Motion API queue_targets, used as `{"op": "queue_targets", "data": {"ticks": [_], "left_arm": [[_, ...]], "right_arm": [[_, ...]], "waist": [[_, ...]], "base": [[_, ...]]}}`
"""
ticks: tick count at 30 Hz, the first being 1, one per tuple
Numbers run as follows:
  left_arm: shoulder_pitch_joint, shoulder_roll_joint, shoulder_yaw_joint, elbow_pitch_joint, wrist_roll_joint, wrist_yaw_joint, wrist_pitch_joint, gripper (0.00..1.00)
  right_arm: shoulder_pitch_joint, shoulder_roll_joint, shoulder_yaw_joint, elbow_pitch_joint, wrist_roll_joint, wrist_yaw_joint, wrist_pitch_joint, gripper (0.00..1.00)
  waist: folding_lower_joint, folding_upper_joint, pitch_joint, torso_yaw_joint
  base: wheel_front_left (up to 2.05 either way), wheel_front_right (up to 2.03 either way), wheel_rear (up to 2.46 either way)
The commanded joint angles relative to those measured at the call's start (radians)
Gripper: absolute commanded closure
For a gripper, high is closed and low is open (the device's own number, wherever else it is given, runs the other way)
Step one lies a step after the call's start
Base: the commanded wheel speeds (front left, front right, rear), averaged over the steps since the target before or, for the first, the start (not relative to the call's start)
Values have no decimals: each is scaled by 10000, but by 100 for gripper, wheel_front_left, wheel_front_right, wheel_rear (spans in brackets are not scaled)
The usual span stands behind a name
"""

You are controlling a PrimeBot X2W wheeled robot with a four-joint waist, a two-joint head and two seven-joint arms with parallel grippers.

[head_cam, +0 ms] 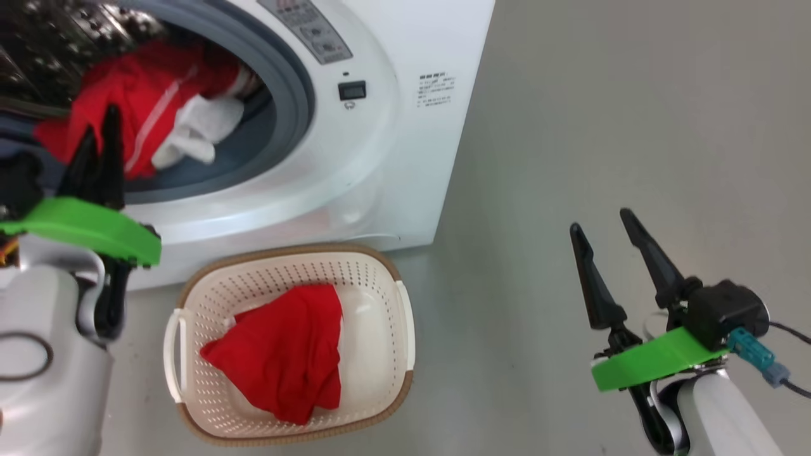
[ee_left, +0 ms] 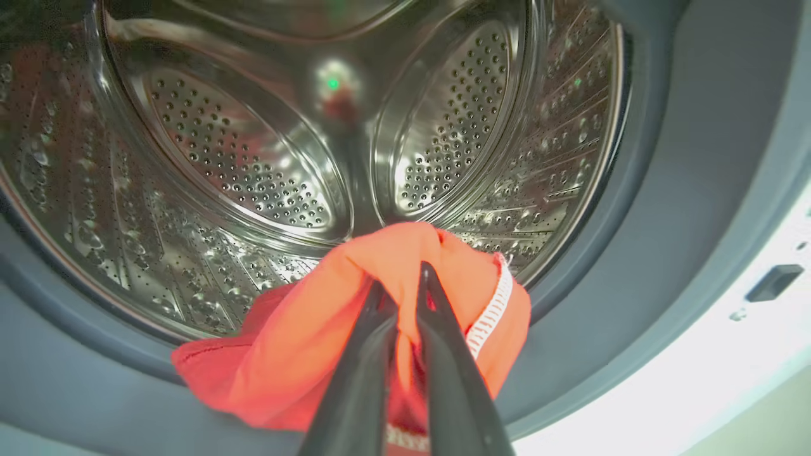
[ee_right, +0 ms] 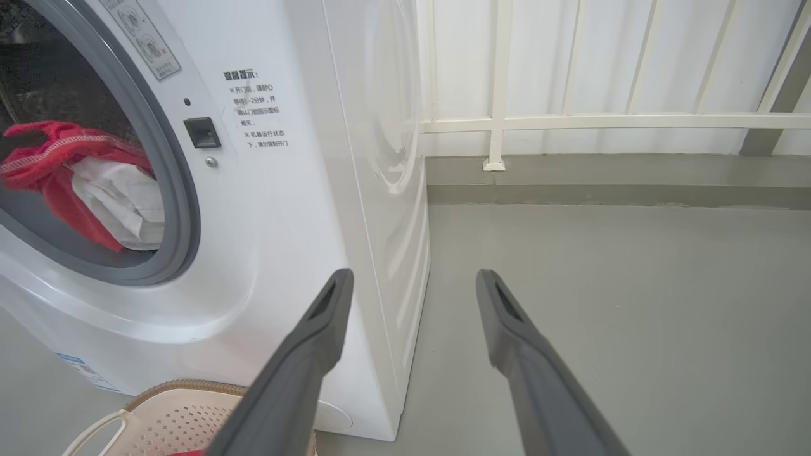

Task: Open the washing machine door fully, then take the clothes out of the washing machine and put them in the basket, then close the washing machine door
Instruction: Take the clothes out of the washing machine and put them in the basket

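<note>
Since one red garment (head_cam: pixel 279 354) already lies in the basket (head_cam: pixel 285 252), parked just below the washing machine (head_cam: pixel 380 158) mouth for a short drop, the left gripper (ee_left: pixel 399 282) reaches into the drum (ee_left: pixel 241 171) opening. Its fingers are pinched tight on a fold of red cloth (ee_left: pixel 304 354), likely to drag it out. A white piece (head_cam: pixel 203 126) lies beside it. The right gripper (head_cam: pixel 600 220) hangs spread and empty over the floor (head_cam: pixel 602 95), well clear.

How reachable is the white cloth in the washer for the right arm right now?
Probably yes. The right gripper hangs open and empty beside the washer, and the white cloth lies exposed at the opening's right side. The left gripper, shut on the red garment, sits further left.
</note>
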Motion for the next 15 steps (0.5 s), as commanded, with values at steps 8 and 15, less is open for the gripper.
{"op": "queue_targets", "data": {"ticks": [8, 15], "left_arm": [[1605, 12, 1160, -2375, 499, 129, -119, 100], [3107, -287, 1523, -4078, 802, 370, -119, 100]], "right_arm": [[313, -12, 128, -197, 19, 63, -65, 0], [648, -12, 170, -109, 167, 63, -65, 0]], "waist": [[0, -1, -842, 170], [0, -1, -1410, 54]], "base": [[0, 0, 0], [0, 0, 0]]}}
